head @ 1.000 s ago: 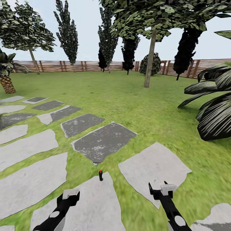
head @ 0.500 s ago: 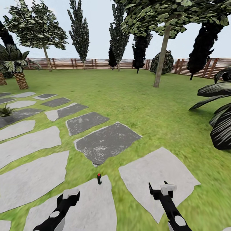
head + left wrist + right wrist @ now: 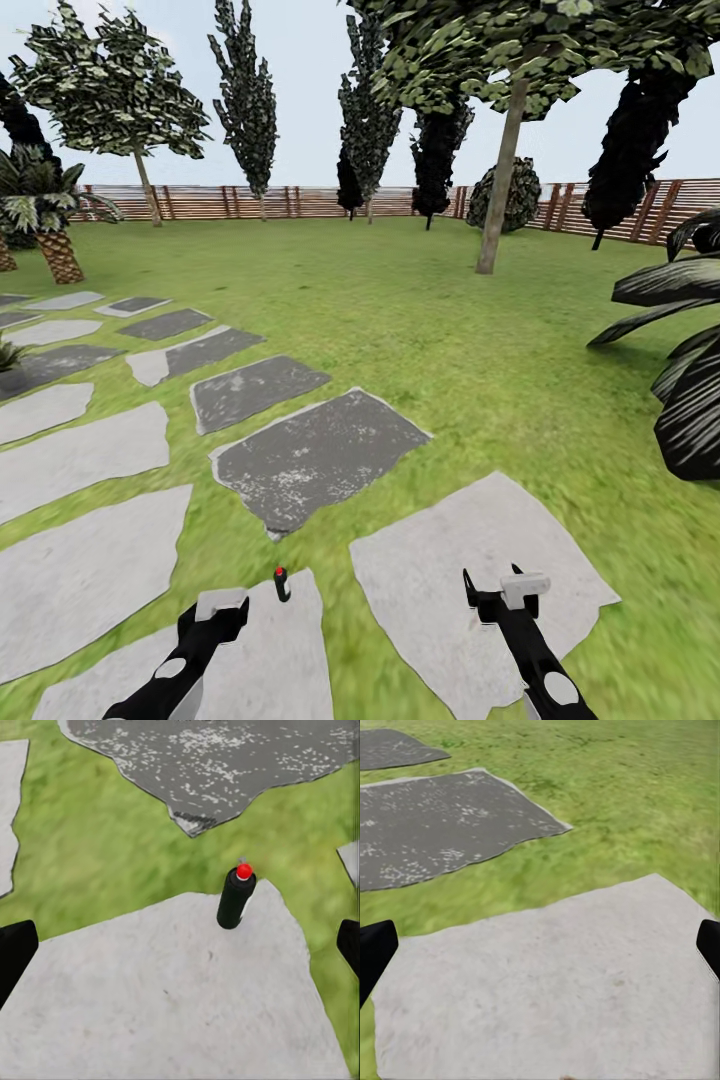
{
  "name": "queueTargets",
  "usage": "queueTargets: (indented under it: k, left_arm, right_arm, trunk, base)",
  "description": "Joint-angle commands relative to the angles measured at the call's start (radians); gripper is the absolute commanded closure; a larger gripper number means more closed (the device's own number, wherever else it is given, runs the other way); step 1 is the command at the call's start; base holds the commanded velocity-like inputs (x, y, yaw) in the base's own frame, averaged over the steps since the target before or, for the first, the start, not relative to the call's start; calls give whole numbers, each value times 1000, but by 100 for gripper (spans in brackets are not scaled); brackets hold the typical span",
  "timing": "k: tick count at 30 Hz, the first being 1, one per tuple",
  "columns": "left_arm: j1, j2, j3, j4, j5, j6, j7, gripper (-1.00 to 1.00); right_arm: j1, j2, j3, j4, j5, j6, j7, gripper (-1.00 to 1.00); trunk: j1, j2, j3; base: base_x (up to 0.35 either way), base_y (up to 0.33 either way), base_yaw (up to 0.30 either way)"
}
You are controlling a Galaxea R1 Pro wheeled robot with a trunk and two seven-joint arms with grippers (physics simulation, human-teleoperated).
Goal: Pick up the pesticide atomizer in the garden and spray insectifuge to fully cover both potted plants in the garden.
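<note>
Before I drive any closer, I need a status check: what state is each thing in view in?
Pesticide atomizer: upright on the pale stepping stone, near its edge, ungrasped.
Left gripper: jaws open, empty, short of the atomizer.
Right gripper: jaws open, empty, over another pale stone.

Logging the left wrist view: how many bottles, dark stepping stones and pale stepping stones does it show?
small dark bottle with a red top: 1
dark grey stepping stone: 1
pale grey stepping stones: 3
Total: 5
</note>
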Motion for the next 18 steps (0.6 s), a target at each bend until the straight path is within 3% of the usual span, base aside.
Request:
queueTargets:
  k: [1, 13, 18]
  left_arm:
    - [-1, 0, -1, 1, 7, -3, -1, -100]
    - [0, 1, -1, 1, 7, -4, -1, -100]
    - [0, 0, -1, 1, 7, -5, -1, -100]
  right_arm:
    - [-1, 0, 0, 1, 4, -3, 1, -100]
    - [-1, -1, -1, 1, 4, -3, 2, -100]
    - [-1, 0, 0, 1, 4, -3, 2, -100]
  trunk:
    - [0, 0, -1]
    - [0, 0, -1]
    - [0, 0, -1]
  base:
    - [230, -203, 0]
    - [226, -163, 4]
    - [155, -166, 189]
